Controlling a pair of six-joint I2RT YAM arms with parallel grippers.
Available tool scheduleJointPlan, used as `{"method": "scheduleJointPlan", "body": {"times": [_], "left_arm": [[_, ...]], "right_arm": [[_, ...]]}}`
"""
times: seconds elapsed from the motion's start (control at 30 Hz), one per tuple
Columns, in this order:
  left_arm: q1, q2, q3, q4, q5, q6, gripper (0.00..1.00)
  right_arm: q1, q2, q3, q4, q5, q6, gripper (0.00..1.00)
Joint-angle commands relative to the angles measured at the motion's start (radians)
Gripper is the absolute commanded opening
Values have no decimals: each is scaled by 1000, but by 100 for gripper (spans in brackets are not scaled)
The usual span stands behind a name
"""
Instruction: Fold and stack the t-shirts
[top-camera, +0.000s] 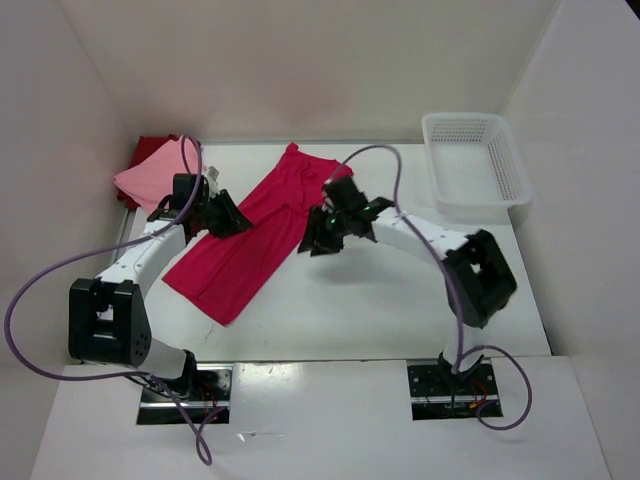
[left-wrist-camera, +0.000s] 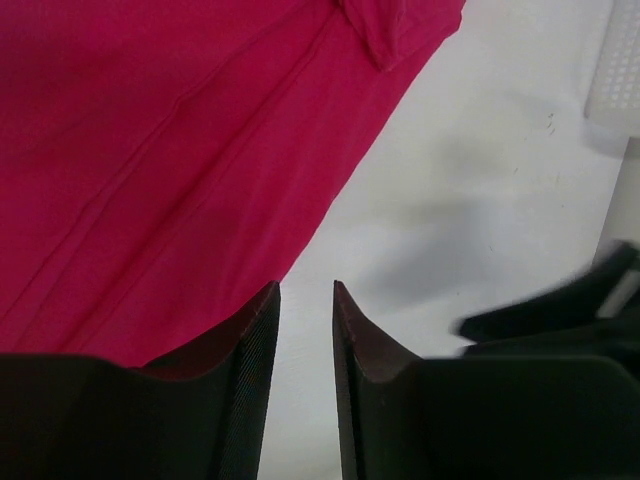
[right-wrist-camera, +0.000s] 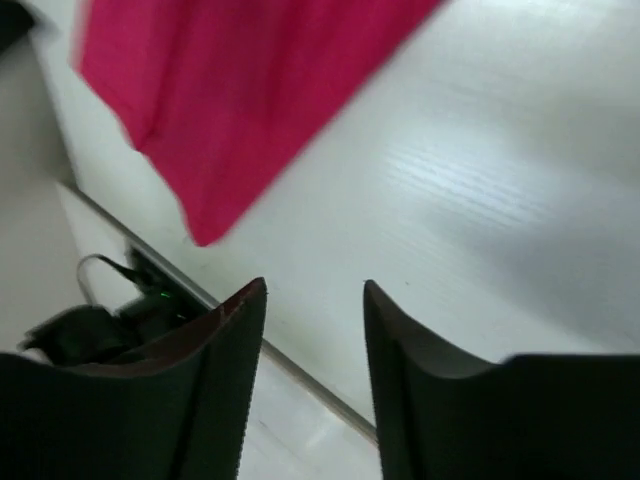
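The bright crimson-pink t-shirt (top-camera: 250, 235) lies as a long folded strip, diagonal across the middle of the table. It also shows in the left wrist view (left-wrist-camera: 180, 150) and the right wrist view (right-wrist-camera: 230, 90). My left gripper (top-camera: 232, 216) hovers at the strip's left side; its jaws (left-wrist-camera: 305, 290) stand a little apart with nothing between them. My right gripper (top-camera: 318, 240) is at the strip's right edge, open and empty (right-wrist-camera: 313, 287) over bare table. The light pink t-shirt (top-camera: 155, 172) lies folded on the dark red t-shirt (top-camera: 150, 146) at the back left corner.
A white mesh basket (top-camera: 475, 165) stands at the back right; its corner shows in the left wrist view (left-wrist-camera: 615, 70). White walls close in the table on three sides. The table's near edge and an arm base (right-wrist-camera: 110, 325) show in the right wrist view.
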Motion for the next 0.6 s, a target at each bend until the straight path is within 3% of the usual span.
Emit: {"method": "scheduleJointPlan", "body": {"times": [0.0,0.07,0.23,0.4,0.47,0.57], "left_arm": [[-1,14,1,32,-2,4,35],[8,14,-11,20,-2,4,35],[17,-7,-46,20,-11,4,36],[26,-69,-86,-1,-20,22,37],[26,-78,-97,-1,-20,22,37],[26,-78,-115,-1,-20,22,38]], "right_arm": [[85,130,-80,210,-41,74,52],[96,162,-80,288,-70,106,66],[105,306,25,273,-26,123,72],[114,406,58,316,42,224,57],[114,454,91,325,51,244,57],[125,521,164,290,82,244,44]]}}
